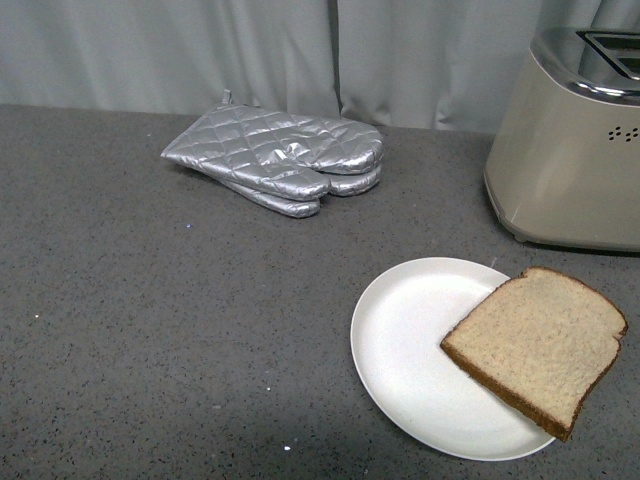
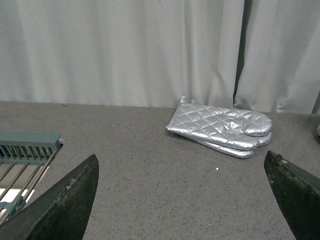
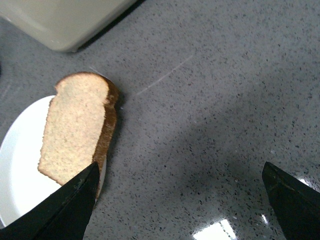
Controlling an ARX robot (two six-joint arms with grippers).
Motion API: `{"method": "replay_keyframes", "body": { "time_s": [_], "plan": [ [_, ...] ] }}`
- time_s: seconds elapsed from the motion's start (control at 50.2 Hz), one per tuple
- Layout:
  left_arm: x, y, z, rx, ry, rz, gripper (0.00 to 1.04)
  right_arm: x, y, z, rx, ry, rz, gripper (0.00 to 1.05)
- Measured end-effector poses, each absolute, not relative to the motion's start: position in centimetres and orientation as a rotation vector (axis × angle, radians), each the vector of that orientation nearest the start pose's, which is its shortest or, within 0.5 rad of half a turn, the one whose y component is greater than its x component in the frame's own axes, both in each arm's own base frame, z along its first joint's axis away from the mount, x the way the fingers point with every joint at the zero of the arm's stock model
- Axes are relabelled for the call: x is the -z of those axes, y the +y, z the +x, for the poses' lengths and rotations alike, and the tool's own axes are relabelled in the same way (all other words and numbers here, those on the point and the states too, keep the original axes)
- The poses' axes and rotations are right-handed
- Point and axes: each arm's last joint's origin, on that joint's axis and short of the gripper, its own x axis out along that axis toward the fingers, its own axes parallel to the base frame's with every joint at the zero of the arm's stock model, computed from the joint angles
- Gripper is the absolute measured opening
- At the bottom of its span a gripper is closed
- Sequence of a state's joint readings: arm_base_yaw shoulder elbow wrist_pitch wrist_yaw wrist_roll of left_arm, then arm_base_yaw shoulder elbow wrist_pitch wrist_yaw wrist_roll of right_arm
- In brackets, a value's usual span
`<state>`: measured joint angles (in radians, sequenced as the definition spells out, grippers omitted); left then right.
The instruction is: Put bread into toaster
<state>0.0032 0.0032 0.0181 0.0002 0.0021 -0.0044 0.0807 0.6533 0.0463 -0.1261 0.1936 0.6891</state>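
Hardly begun: found bread [image 1: 537, 345] flat over right rim of plate [image 1: 408, 345], ungripped, toaster [image 1: 565, 160] just beyond, left claw [image 2: 180, 156] and right claw [image 3: 180, 165] gaping empty.

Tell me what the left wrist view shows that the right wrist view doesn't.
Only the left wrist view: silver oven mitts, a pale curtain and a slatted rack. Only the right wrist view: the bread overhanging the white plate, near the toaster. Both: the grey speckled counter and an open tool: left tool in one, right tool in the other.
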Motion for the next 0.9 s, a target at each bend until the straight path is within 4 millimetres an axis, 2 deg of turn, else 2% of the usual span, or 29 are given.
{"method": "replay_keyframes", "body": {
  "time_s": [0.199, 0.438, 0.896],
  "plan": [
    [-16.9, 0.0, 9.7, -0.001, -0.015, -0.004, 0.98, -8.9, 0.7, 12.8, 0.411, 0.668, 0.528, 0.95],
    [-16.9, 0.0, 9.7, -0.001, -0.015, -0.004, 0.98, -7.7, 1.7, 14.5, 0.382, 0.629, 0.505, 0.95],
    [-16.9, 0.0, 9.7, -0.001, -0.015, -0.004, 0.98, -5.1, 3.0, 16.2, 0.378, 0.604, 0.603, 0.95]
  ]
}}
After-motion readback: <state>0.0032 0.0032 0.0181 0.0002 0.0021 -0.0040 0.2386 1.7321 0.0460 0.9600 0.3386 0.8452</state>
